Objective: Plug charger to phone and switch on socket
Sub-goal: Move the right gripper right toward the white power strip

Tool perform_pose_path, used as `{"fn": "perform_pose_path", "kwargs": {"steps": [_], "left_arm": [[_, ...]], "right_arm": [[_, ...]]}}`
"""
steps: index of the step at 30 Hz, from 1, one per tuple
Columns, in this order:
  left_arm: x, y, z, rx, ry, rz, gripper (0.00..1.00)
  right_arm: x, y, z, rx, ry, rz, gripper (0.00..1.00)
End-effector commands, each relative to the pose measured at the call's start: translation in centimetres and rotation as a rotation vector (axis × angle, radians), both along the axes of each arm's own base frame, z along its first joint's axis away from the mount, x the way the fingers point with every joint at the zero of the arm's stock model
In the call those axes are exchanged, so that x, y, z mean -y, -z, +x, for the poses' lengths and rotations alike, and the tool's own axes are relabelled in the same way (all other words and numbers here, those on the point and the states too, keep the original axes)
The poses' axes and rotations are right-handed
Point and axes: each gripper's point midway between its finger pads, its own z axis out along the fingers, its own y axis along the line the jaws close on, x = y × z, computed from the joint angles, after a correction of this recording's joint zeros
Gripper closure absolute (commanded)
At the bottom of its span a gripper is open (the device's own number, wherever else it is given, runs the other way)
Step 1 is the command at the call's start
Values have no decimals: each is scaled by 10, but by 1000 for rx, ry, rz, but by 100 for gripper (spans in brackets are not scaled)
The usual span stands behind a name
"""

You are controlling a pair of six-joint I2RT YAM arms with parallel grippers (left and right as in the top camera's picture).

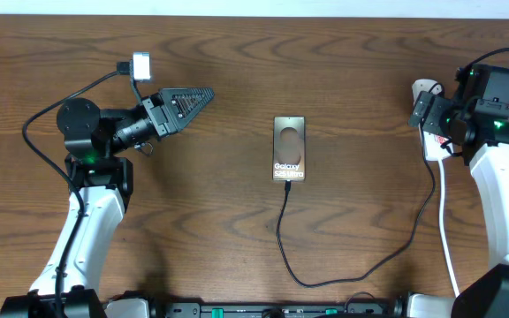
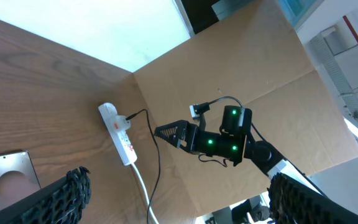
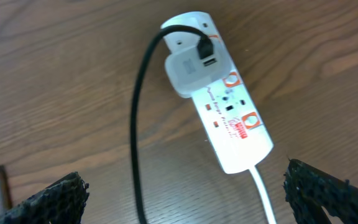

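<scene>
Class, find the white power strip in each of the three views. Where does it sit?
Overhead: power strip at the far right edge, mostly under the right arm.
Left wrist: left of centre, lying diagonally.
Right wrist: centre, large.
Shared landmark: the black cable plugged in near its round end.

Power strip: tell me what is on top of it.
A white adapter sits plugged in near the round end of the power strip, with the black cable entering it. The outlet under the adapter is covered and cannot be seen.
</scene>
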Motion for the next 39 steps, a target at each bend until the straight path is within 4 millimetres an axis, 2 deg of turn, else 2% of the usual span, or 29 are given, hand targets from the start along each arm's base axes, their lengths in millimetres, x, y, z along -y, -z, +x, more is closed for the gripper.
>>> {"fn": "perform_pose_path", "kwargs": {"steps": [1, 8, 11, 13, 20, 23, 26, 30, 35, 37, 39], "left_arm": [[-2, -6, 1, 24, -8, 4, 7], [-2, -6, 1, 24, -8, 4, 7], [-2, -6, 1, 25, -8, 4, 7], [-2, -6, 1, 24, -8, 4, 7], [-2, -6, 1, 24, -8, 4, 7], [-2, -6, 1, 25, -8, 4, 7], [-2, -6, 1, 24, -8, 4, 7], [-2, -6, 1, 25, -8, 4, 7], [-2, -6, 1, 24, -8, 4, 7], [-2, -6, 1, 25, -8, 4, 7], [-2, -6, 1, 24, -8, 4, 7]], "right_arm": [[13, 8, 1, -36, 44, -52, 1], [26, 24, 12, -41, 79, -62, 1], [33, 27, 16, -15, 161, -6, 1], [29, 27, 21, 11, 173, 65, 1], [15, 1, 46, 178, 31, 314, 1], [21, -11, 51, 245, 0, 373, 1], [38, -14, 48, 264, 29, 373, 1], [60, -7, 35, 240, 95, 376, 1], [79, 0, 21, 209, 157, 390, 1], [80, -3, 16, 195, 162, 411, 1], [85, -13, 12, 172, 176, 405, 1]]}}
